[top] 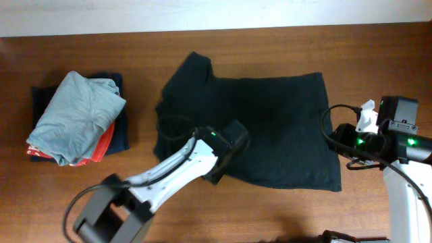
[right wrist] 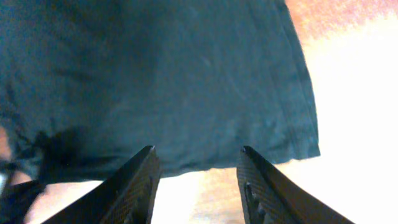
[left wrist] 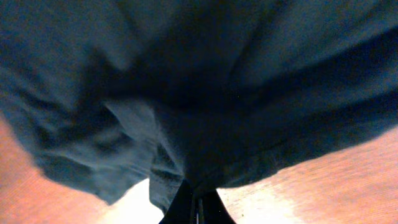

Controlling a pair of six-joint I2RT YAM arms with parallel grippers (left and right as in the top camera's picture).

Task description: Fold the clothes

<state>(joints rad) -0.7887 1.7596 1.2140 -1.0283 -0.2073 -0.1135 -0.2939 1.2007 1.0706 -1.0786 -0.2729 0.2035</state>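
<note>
The black T-shirt lies spread on the wooden table, its left part bunched and a sleeve sticking up at the back left. My left gripper is over the shirt's front left part. In the left wrist view its fingers are pressed together on a pinch of the dark fabric, which hangs in folds above the wood. My right gripper sits just off the shirt's right edge. In the right wrist view its fingers are open and empty, with the shirt's hem just ahead of them.
A stack of folded garments stands at the left: a light grey-blue one on top of an orange-red one and a navy one. A white wall strip runs behind the table's far edge.
</note>
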